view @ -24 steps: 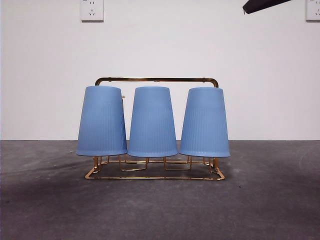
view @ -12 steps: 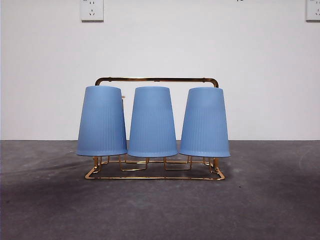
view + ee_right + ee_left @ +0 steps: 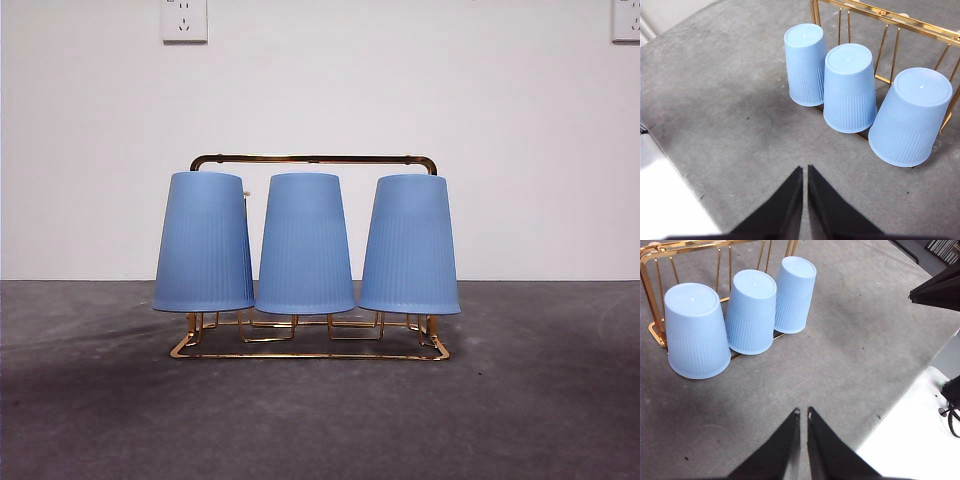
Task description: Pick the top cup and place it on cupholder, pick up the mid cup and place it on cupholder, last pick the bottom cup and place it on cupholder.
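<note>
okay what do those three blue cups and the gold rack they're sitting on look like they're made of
The three blue cups look like matte plastic: one even colour, fine vertical ribbing on the lower walls, no glare. The rack looks like thin metal wire with a polished gold finish, since its bar and base throw bright reflections. Plating or solid metal cannot be told.

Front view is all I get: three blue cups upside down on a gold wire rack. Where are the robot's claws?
Observer: Off your screen. The left claw hangs over the grey table, apart from the cups, shut.
Visitor: And the other?
Observer: The right claw hangs apart from the gold wire rack too, shut and holding nothing.
Visitor: Anything on top of the cups?
Observer: No. The blue ribbed plastic cups show bare, closed bases facing up.
</note>
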